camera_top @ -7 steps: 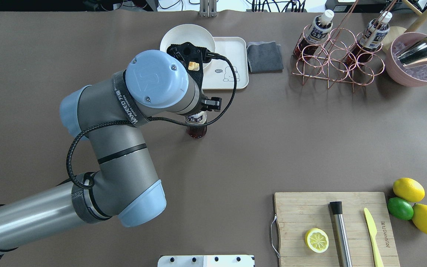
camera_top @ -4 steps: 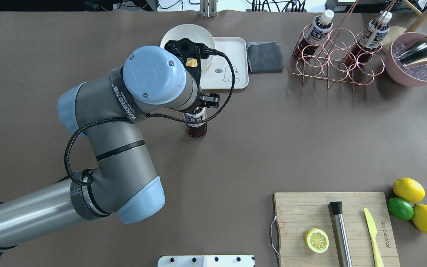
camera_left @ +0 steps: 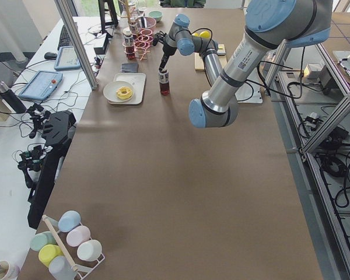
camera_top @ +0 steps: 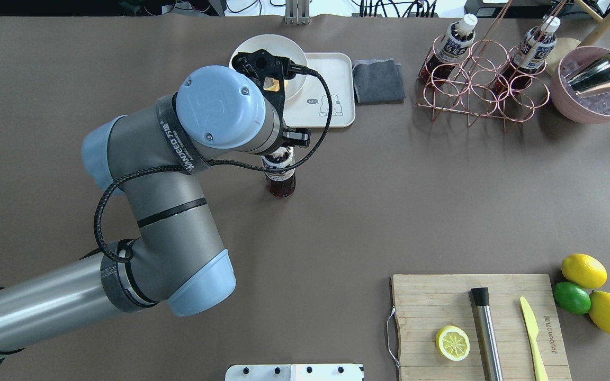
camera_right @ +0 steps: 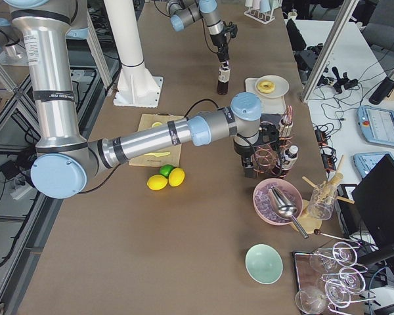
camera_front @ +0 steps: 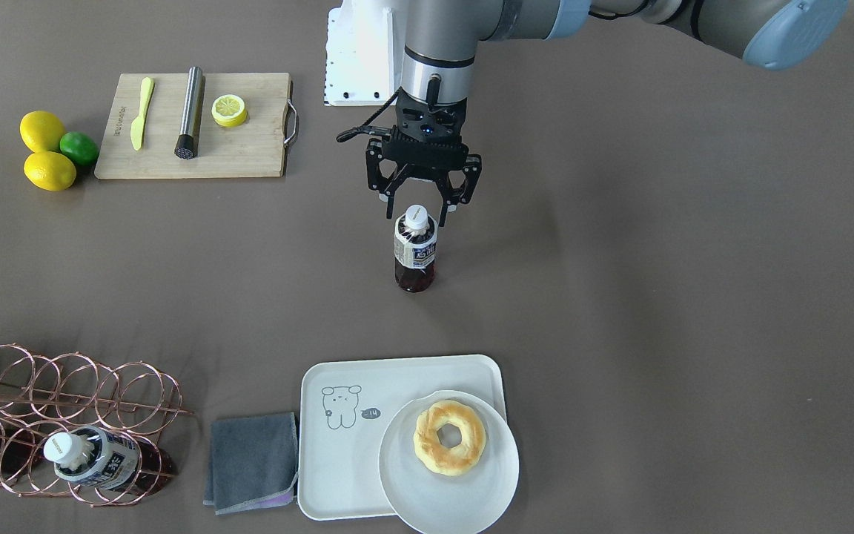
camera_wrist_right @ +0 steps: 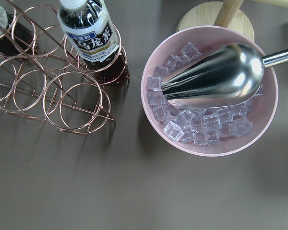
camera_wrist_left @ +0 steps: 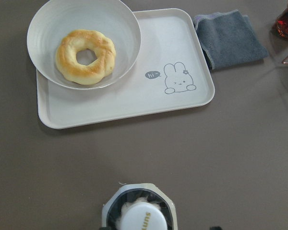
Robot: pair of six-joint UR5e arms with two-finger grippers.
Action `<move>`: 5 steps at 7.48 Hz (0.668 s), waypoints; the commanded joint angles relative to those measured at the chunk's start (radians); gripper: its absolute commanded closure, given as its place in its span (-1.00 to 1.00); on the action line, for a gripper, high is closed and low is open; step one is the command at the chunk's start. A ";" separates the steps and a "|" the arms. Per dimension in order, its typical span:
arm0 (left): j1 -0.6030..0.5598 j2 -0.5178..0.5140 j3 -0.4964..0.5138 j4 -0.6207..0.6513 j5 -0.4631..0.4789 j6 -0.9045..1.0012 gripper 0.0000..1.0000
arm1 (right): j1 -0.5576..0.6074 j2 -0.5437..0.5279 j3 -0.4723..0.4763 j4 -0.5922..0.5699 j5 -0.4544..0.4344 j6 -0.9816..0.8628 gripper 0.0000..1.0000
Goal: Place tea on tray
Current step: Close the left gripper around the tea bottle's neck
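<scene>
One tea bottle, cap printed "suns", stands upright mid-counter, well short of the tray with its "hi~" bubble. The left gripper hangs over the cap, fingers spread either side, clamping nothing. Whether the right gripper has its fingers apart cannot be told.

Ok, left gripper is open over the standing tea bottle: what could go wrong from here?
1. The left gripper straddles only the very top of the tea bottle; closing that high on a tall, narrow bottle could tip it or slip off.
2. The plate with the doughnut covers much of the tray, so the bottle could knock the plate's rim when set down.
</scene>
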 commanded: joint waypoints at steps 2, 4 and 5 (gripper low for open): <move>0.005 0.002 0.000 0.000 0.006 0.000 1.00 | 0.001 0.001 0.000 0.000 0.002 0.000 -0.98; 0.000 -0.007 -0.015 0.003 -0.003 0.000 1.00 | 0.001 0.001 -0.001 0.000 0.002 0.000 -0.98; -0.021 -0.044 -0.015 0.020 -0.008 -0.003 1.00 | 0.001 0.003 -0.001 0.000 0.002 0.000 -0.98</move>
